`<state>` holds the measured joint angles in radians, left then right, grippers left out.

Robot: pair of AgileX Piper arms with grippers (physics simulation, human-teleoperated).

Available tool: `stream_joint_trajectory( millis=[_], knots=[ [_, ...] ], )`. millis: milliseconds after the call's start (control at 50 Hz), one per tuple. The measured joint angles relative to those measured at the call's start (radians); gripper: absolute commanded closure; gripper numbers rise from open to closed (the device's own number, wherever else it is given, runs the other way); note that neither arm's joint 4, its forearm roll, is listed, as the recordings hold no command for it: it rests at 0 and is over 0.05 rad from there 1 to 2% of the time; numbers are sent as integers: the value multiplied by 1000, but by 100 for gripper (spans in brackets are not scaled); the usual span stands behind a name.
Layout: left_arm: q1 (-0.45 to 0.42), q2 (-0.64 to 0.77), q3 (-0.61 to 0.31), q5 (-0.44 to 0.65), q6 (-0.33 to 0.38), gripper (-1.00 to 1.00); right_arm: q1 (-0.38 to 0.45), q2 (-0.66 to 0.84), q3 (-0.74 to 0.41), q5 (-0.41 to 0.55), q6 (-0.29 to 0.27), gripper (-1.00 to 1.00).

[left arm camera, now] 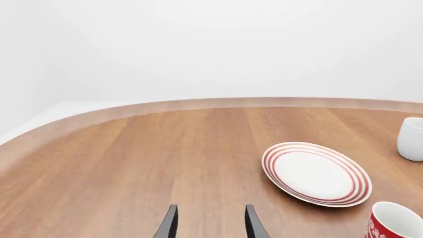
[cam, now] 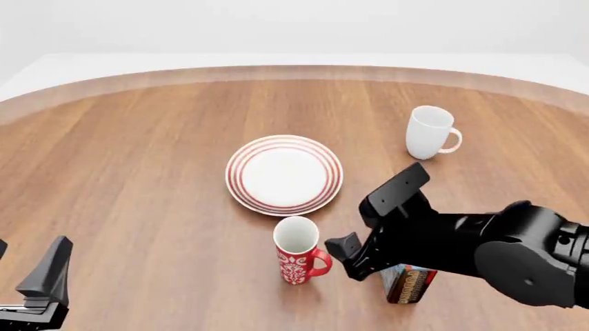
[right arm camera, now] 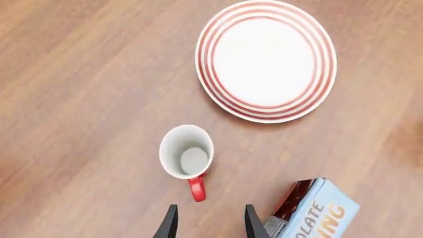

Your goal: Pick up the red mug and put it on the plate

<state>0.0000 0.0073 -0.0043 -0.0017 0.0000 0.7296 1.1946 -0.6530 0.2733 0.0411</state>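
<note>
The red mug stands upright on the table just in front of the plate, its handle pointing right. In the right wrist view the mug shows its white inside, with the plate beyond it. My right gripper is open and empty above the table, its fingertips just short of the mug's handle; in the front view it hangs right of the mug. My left gripper is open and empty at the near left, far from the mug and the plate.
A plain white mug stands at the back right, also seen in the left wrist view. A chocolate box stands under the right arm, close to the right of the red mug. The table's curved far edge lies beyond.
</note>
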Motion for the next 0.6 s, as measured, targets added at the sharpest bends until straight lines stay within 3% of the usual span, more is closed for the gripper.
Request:
stream_joint_trajectory(
  millis=[600],
  knots=[
    [0,0,0,0,0,-100,37,103,25,-98,36,-100]
  ],
)
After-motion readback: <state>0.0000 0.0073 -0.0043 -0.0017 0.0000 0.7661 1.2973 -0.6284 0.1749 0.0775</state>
